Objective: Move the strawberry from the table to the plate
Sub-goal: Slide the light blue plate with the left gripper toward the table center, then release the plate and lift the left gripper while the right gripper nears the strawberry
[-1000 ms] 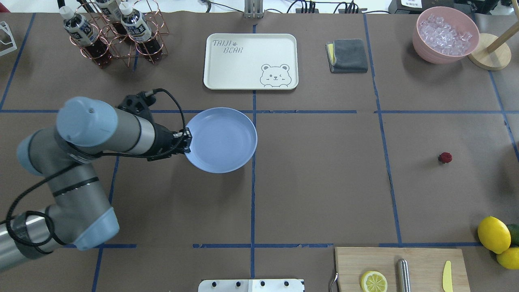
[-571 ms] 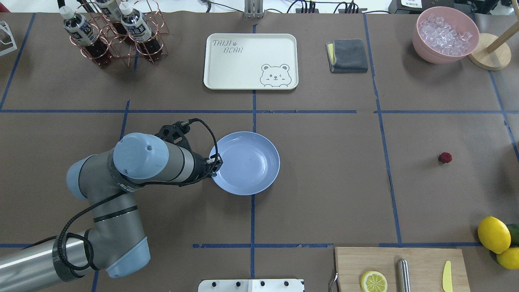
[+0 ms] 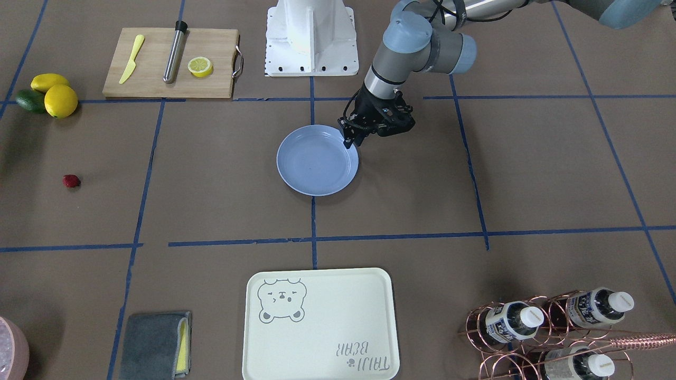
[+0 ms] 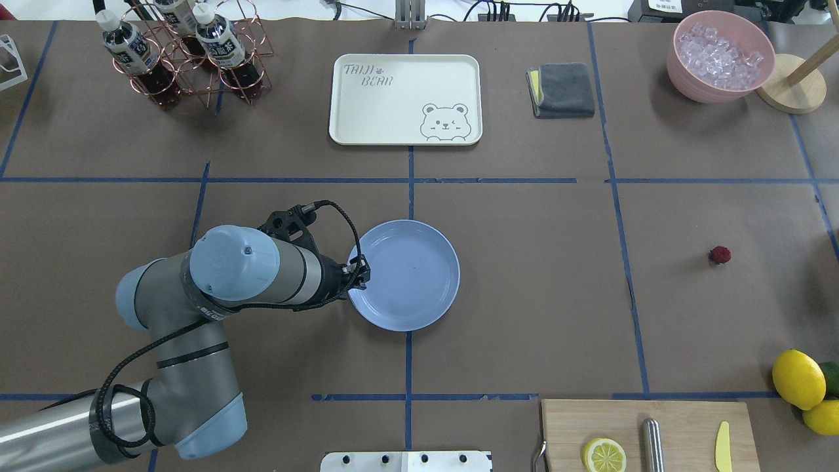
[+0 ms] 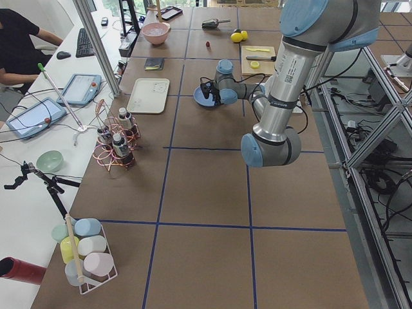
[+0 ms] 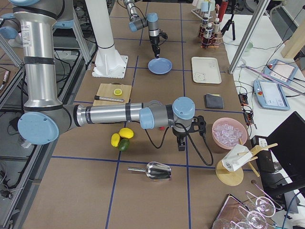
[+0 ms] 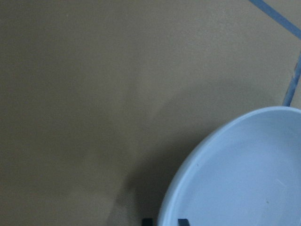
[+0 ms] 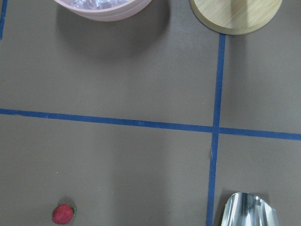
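Left fingers [image 4: 361, 273]: opening to let go of the plate [image 4: 419, 278] at its rim on the robot's left, one tip on either side of the rim.
Plate: straddles the centre blue tape line; resting or raised, cannot tell.
Strawberry [image 4: 720, 255]: lies on the surface [image 4: 524, 314] far to the robot's right, well apart from the plate.
Right fingers [image 6: 181, 146]: point down over the surface; how far open, cannot tell.

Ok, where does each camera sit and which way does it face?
Front: across the table, facing the robot's base; left arm.
Overhead: behind the robot, looking down; left arm.
Left: table's left end, looking along it; left arm.
Right: opposite end; right arm near, left far.
Left wrist: down on plate rim; fingers.
Right wrist: down on strawberry; nothing.
Front and overhead share plate and strawberry.
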`<control>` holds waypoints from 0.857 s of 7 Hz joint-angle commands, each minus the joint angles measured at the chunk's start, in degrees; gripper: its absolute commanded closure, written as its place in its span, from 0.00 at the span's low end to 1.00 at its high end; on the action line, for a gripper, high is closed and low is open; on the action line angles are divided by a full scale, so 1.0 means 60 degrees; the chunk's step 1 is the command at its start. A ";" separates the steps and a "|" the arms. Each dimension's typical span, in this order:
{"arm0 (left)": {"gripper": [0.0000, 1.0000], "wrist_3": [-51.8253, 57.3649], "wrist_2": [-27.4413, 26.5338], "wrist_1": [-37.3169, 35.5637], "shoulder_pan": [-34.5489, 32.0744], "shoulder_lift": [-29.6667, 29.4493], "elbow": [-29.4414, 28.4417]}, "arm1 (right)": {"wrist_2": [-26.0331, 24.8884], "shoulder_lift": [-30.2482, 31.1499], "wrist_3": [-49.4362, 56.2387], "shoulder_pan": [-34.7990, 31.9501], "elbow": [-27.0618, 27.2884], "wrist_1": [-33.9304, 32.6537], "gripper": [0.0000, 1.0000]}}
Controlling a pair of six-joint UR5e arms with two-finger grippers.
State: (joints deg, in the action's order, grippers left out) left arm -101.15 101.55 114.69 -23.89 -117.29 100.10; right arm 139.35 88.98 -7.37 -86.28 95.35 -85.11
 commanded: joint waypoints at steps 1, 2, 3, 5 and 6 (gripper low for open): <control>0.00 0.0639 0.0024 -0.0638 -0.0352 0.0052 0.0555 | -0.0080 0.0009 -0.1141 0.0739 0.0090 0.0469 0.00; 0.00 0.1209 0.0024 -0.1557 -0.0485 -0.0006 0.1051 | -0.0153 0.0067 -0.2074 0.1192 0.0104 0.1111 0.00; 0.00 0.1591 0.0053 -0.2131 -0.0864 -0.0050 0.1477 | -0.0705 0.0300 -0.3214 0.1878 0.0104 0.2466 0.00; 0.00 0.1829 0.0579 -0.2415 -0.1595 0.0036 0.1671 | -0.1602 0.0901 -0.5008 0.3330 0.0235 0.4161 0.00; 0.00 0.2062 0.0667 -0.2459 -0.1919 0.0051 0.1759 | -0.2025 0.1265 -0.5027 0.3857 0.0468 0.4179 0.00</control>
State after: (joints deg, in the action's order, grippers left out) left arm -90.21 104.70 100.51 -32.86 -117.16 109.91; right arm 130.08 94.25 -35.50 -67.22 96.87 -61.94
